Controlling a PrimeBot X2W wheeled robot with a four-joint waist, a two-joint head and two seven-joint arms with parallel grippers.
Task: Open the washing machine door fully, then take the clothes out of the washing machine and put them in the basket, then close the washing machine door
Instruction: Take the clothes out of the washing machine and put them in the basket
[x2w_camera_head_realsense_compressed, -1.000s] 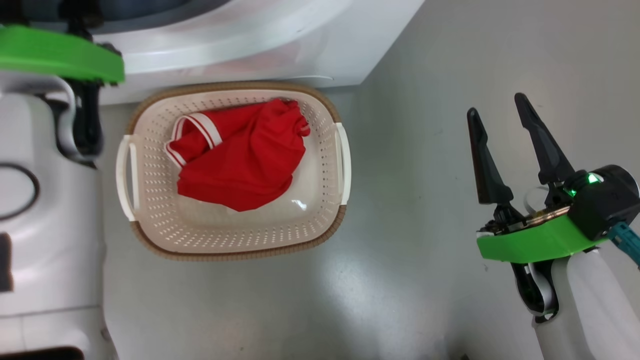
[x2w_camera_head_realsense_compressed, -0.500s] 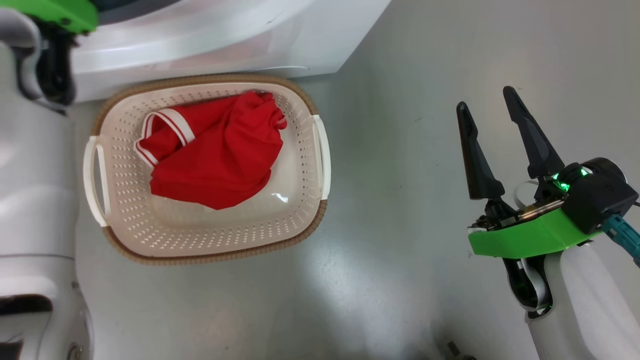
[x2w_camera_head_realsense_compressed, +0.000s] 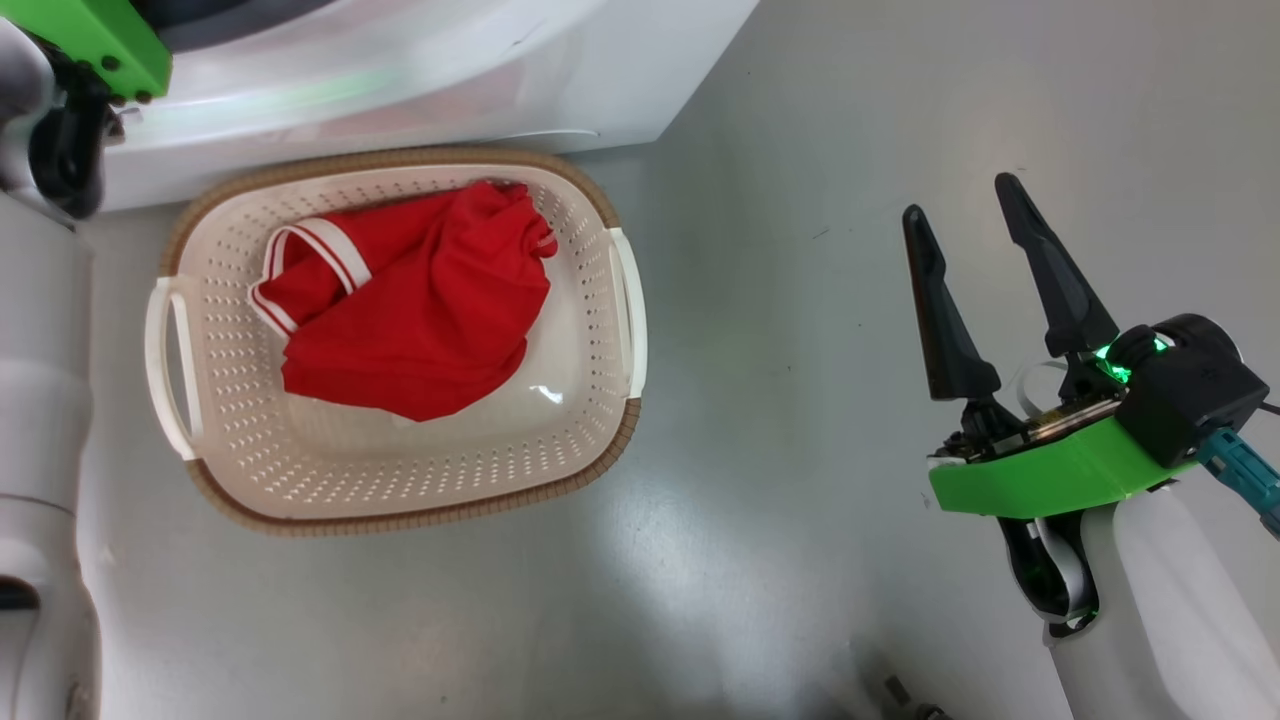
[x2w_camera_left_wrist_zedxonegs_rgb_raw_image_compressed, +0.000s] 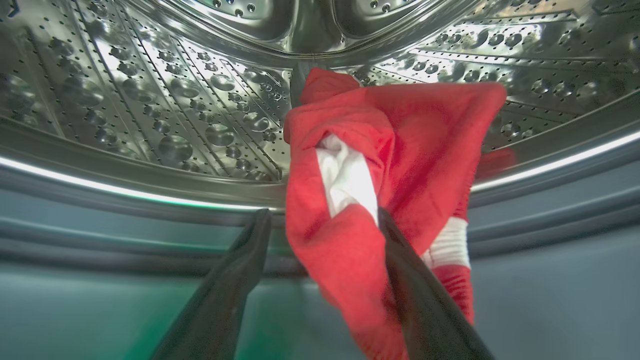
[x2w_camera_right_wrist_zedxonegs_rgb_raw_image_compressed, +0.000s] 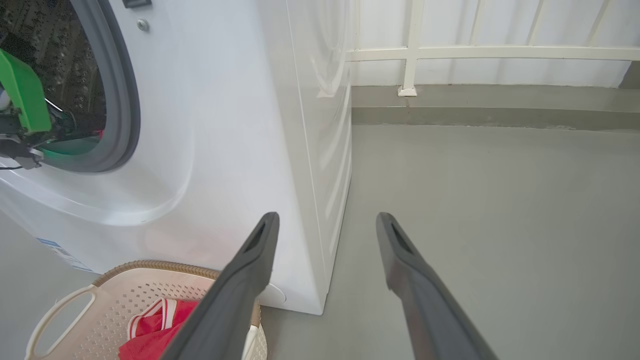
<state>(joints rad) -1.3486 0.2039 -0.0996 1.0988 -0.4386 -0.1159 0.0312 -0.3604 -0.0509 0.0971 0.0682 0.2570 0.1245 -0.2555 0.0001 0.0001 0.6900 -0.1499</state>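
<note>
In the head view a red garment with white trim, part of the clothes (x2w_camera_head_realsense_compressed: 410, 320), lies in the cream basket (x2w_camera_head_realsense_compressed: 420, 480), which stands on the floor against the white washing machine (x2w_camera_head_realsense_compressed: 450, 90). Another red and white garment (x2w_camera_left_wrist_zedxonegs_rgb_raw_image_compressed: 420, 145) hangs over the grey gasket (x2w_camera_left_wrist_zedxonegs_rgb_raw_image_compressed: 100, 235) at the mouth of the steel drum (x2w_camera_left_wrist_zedxonegs_rgb_raw_image_compressed: 150, 100). My left gripper (x2w_camera_left_wrist_zedxonegs_rgb_raw_image_compressed: 322, 217) is open, and the cloth's lower fold lies between its fingers. My right gripper (x2w_camera_head_realsense_compressed: 960, 200) is open and empty over bare floor, right of the basket. The washing machine door is out of view.
My pale left forearm (x2w_camera_head_realsense_compressed: 40, 350) runs up the left edge beside the basket. Its green wrist mount (x2w_camera_right_wrist_zedxonegs_rgb_raw_image_compressed: 22, 90) sits in the machine's opening. Grey floor (x2w_camera_head_realsense_compressed: 800, 400) spreads to the right of the machine. A white railing (x2w_camera_right_wrist_zedxonegs_rgb_raw_image_compressed: 415, 52) stands along the far wall.
The head camera has shifted, so basket and machine sit further left in the picture. My left arm has moved down at the machine opening. The right gripper stays open.
</note>
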